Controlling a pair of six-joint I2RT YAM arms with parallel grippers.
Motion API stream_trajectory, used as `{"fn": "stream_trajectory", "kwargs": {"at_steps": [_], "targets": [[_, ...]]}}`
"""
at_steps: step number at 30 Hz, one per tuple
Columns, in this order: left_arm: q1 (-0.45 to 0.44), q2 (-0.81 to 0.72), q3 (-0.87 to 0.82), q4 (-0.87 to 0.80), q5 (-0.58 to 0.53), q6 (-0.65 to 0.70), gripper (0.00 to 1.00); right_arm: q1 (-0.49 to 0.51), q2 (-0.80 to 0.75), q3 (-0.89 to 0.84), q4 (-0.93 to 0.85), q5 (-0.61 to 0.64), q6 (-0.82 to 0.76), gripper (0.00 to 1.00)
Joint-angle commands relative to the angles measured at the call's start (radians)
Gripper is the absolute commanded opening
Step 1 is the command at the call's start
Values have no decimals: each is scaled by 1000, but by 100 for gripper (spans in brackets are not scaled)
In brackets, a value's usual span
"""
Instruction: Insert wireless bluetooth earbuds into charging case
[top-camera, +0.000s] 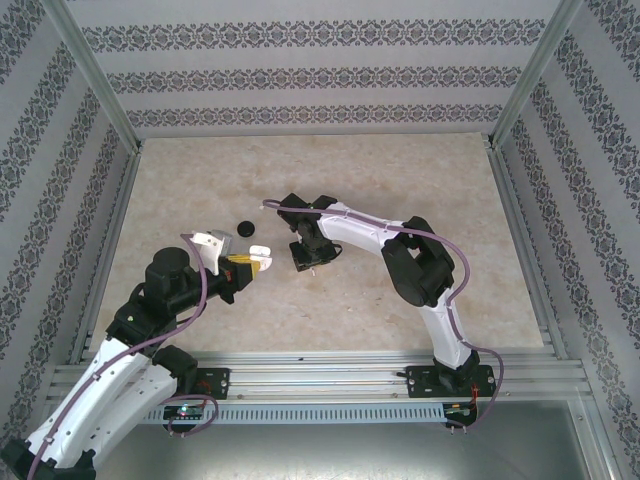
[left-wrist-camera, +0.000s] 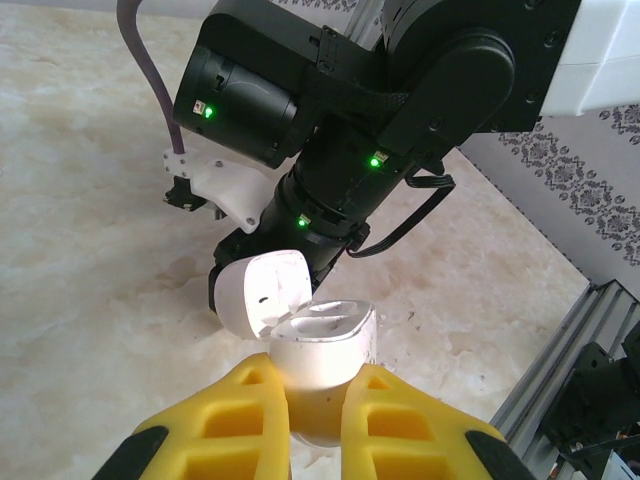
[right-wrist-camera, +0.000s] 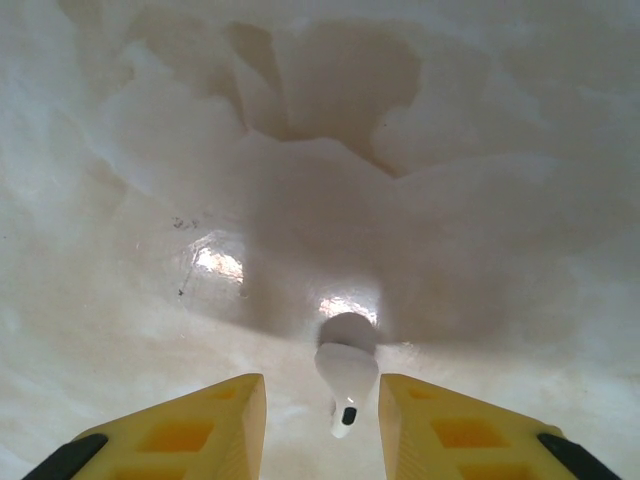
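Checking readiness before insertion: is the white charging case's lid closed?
No, the charging case in the left gripper has its lid flipped open.

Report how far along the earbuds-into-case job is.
Done: the left gripper grips the charging case, its lid flipped open. In hand: the right gripper stands with jaws apart around a white earbud, not yet closed on it. Left: pinch that earbud, carry it over and seat it in the case; I see no earbud seated there.

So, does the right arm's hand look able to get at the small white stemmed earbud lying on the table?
Probably yes: the white stemmed earbud lies on bare tabletop between the open yellow fingers of the right hand, with nothing covering it.
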Motion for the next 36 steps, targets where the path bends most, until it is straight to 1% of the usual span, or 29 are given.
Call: {"fn": "stream_trajectory", "kwargs": {"at_steps": [1,18,27,29,33,36], "targets": [[10,-1,-7,-5,0,19,0,-9,16,32,-34,35,-19,35],[10,2,-12,-12,9,29,0,-18,81,57,-38,10,-16,34],[9,3,-16,-1,14,37,0,-16,78,52,-53,-7,-15,24],[9,4,-14,2,15,39,0,-15,72,52,-58,-10,-16,24],[10,12,-11,6,17,37,0,-13,55,50,-66,-10,-16,28],[9,18,-8,12,18,32,0,-8,53,50,-71,-14,-14,28]]}}
